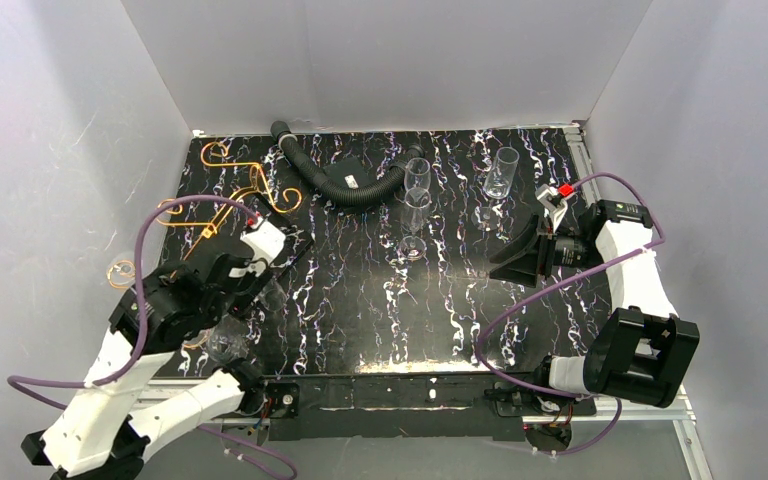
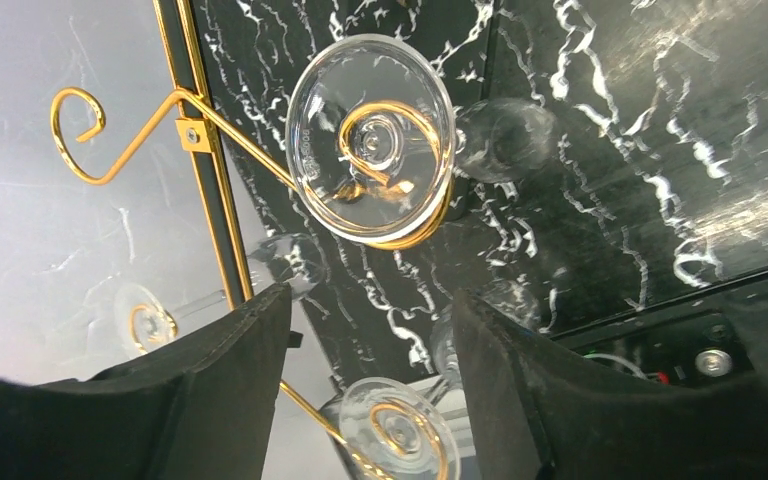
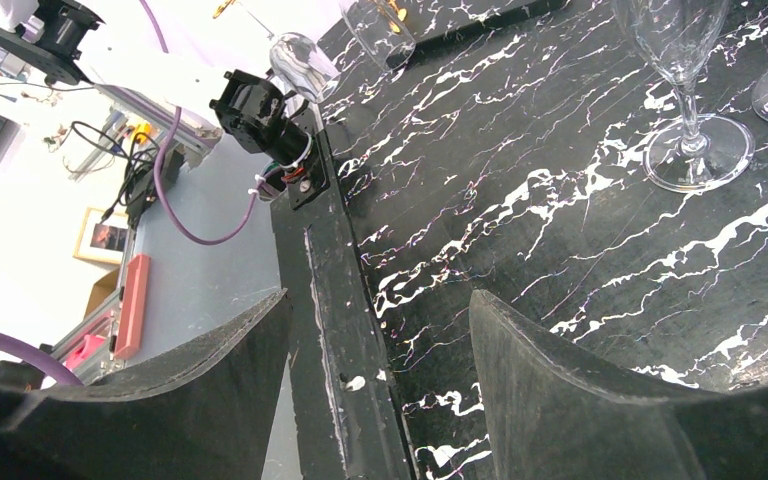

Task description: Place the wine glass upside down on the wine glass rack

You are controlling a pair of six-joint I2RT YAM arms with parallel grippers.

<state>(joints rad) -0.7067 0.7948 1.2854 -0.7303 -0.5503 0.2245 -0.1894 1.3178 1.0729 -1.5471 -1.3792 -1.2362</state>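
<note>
The gold wire wine glass rack (image 1: 230,190) stands at the table's left side. In the left wrist view its scrolls (image 2: 195,130) carry upside-down wine glasses. One foot (image 2: 372,140) rests on a spiral ahead of my fingers, and a second foot (image 2: 400,430) shows low between them. A third foot (image 2: 145,325) is at the left. My left gripper (image 2: 370,300) is open and empty over the rack (image 1: 240,300). My right gripper (image 1: 515,260) is open and empty (image 3: 380,305) over the table's right-middle area. Upright wine glasses (image 1: 415,215) (image 1: 500,175) stand mid-table.
A black corrugated hose (image 1: 345,185) lies at the back centre. In the right wrist view an upright glass (image 3: 695,120) stands at the upper right. The left arm's base (image 3: 260,110) is at the front edge. Grey walls close in the left, right and back.
</note>
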